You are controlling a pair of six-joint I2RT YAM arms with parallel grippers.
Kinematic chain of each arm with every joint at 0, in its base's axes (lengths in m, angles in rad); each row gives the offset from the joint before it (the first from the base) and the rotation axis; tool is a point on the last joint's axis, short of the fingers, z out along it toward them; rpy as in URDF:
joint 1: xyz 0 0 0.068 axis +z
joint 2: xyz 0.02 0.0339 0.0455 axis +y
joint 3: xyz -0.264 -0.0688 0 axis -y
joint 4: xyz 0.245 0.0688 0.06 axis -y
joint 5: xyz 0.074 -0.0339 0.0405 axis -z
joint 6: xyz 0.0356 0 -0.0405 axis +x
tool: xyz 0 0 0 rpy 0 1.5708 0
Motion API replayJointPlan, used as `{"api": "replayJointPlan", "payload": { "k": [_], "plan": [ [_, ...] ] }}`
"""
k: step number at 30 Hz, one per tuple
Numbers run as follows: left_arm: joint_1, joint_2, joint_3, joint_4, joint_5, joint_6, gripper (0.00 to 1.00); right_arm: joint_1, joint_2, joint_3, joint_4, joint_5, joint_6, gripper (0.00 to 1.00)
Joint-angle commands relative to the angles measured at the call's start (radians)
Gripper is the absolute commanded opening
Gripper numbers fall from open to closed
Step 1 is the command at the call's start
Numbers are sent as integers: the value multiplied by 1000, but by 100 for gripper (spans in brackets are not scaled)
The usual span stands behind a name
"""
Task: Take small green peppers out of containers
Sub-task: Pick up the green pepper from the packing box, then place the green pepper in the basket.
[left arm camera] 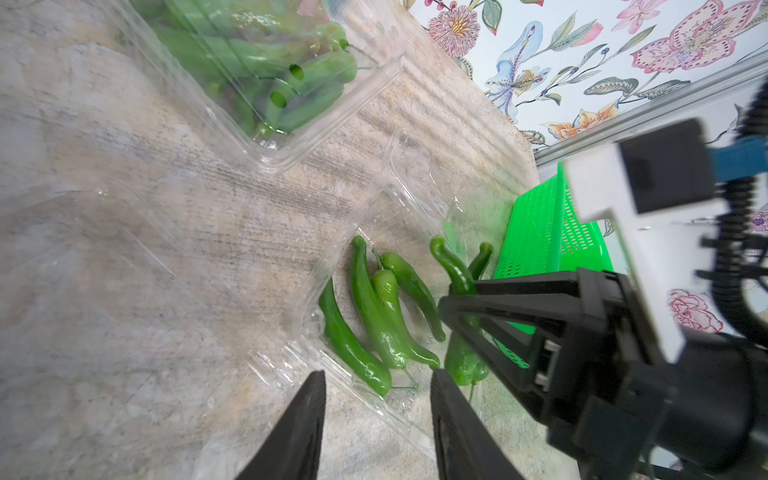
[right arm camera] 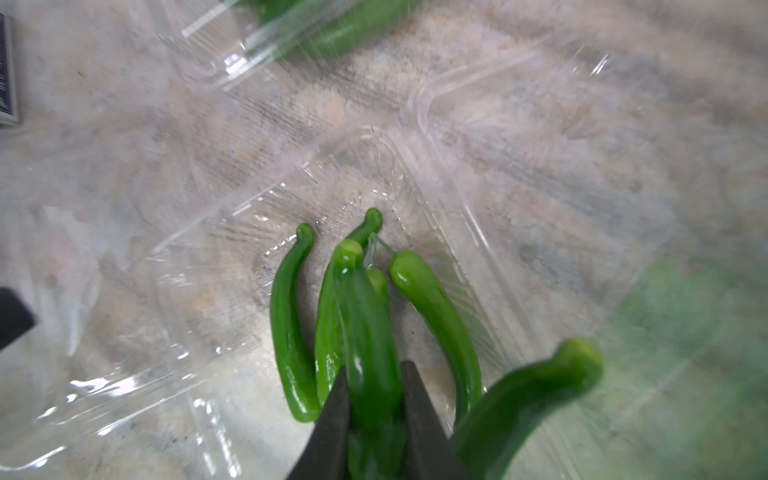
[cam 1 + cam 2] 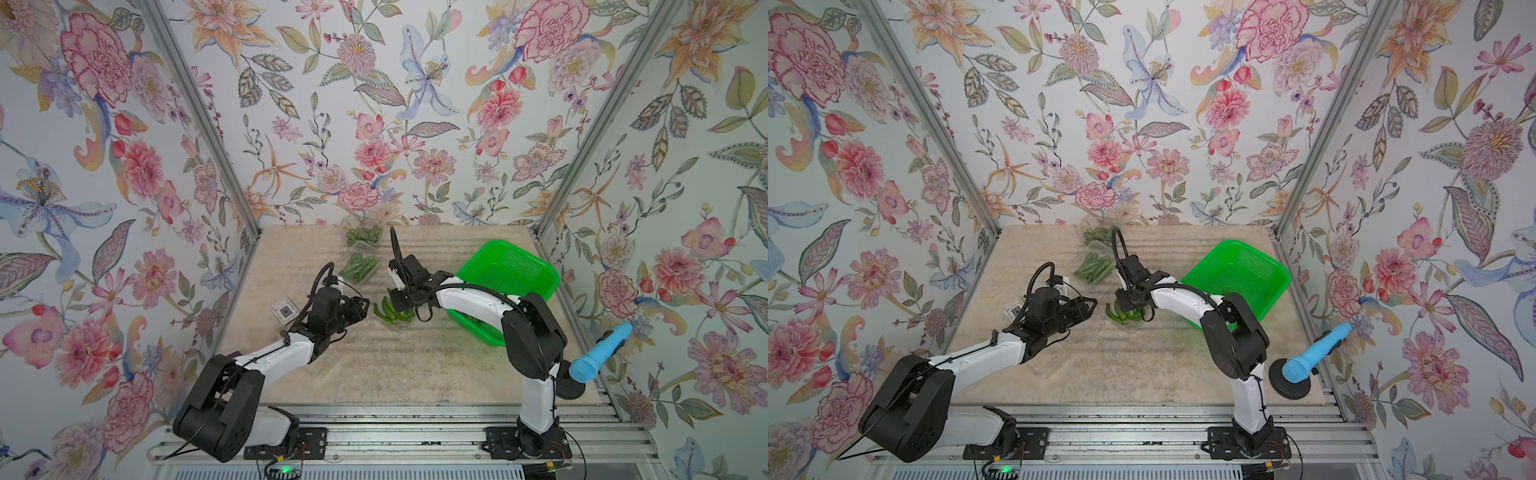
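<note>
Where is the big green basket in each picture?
In a top view: basket at the right of the table, partly hidden by the right arm.
In a top view: basket there too.
Left wrist: basket beyond the peppers, behind the right gripper.
Right wrist: a green blur; cannot tell.
Shared landmark: loose peppers in the open clear box.

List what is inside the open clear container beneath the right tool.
Several loose green peppers lie inside the container; the right tool grips one. The tool covers part of the pile, so the count is uncertain.
</note>
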State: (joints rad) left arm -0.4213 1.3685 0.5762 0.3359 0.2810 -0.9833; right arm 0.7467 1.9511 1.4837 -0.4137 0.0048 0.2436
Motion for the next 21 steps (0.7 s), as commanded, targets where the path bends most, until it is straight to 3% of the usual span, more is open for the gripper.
{"api": "replayJointPlan", "payload": {
  "k": [1,11,17,21],
  "plan": [
    [12,-15,-1,2,-4,21,44,1,-72,-21,-32,12,-12,13],
    [7,6,45,-7,4,25,44,-63,-318,-128,-34,143,-17,13],
    [-43,83,151,-19,6,40,44,-241,-489,-260,-37,127,-18,14],
    [-91,162,238,-21,10,46,44,-362,-503,-338,-27,100,-31,15]
  ]
}}
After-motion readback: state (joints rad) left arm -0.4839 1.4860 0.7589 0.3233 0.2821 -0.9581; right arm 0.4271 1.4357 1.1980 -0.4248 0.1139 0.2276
